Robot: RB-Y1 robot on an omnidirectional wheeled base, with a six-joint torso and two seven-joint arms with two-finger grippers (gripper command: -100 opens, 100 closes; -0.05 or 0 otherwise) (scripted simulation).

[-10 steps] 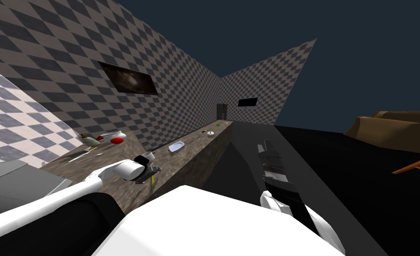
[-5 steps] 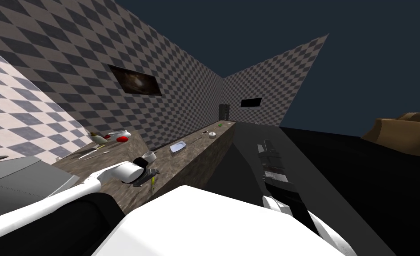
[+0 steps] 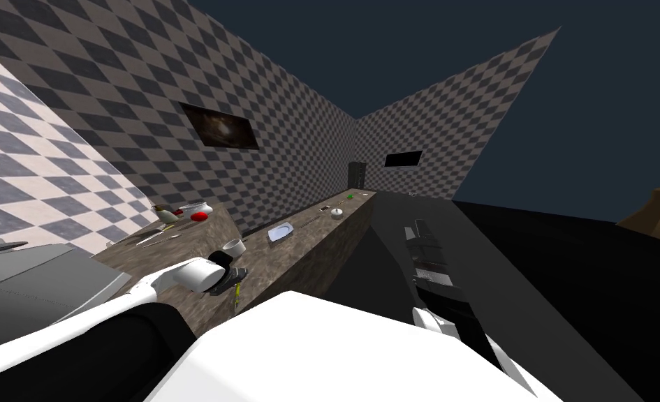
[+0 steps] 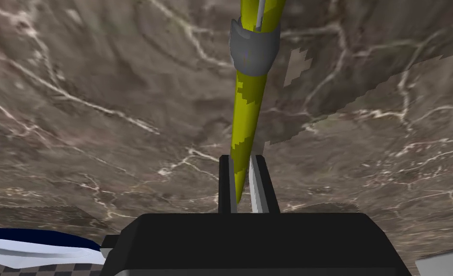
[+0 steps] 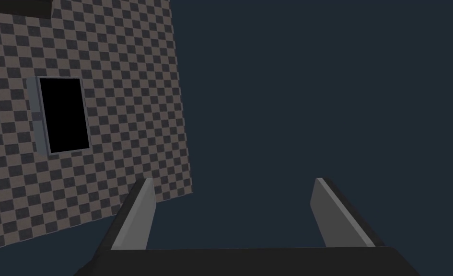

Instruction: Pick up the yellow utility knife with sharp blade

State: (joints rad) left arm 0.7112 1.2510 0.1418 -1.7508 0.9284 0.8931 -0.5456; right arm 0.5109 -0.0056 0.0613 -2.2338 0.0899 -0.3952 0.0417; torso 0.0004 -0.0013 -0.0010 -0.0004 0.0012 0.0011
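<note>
Two thin fingers of the left gripper (image 4: 242, 184) are pinching the yellow utility knife (image 4: 248, 105) by its narrow end, pressing on both its sides. The knife is reaching away from the gripper over the brown marbled counter (image 4: 100, 120), and a grey collar (image 4: 254, 48) is ringing it farther along. In the head view, lower left of centre, the knife is showing as a yellow sliver just below the gripper at the counter's near edge, with a white cup (image 3: 235, 246) just above. The right gripper (image 5: 235, 215) is holding its fingers spread wide.
</note>
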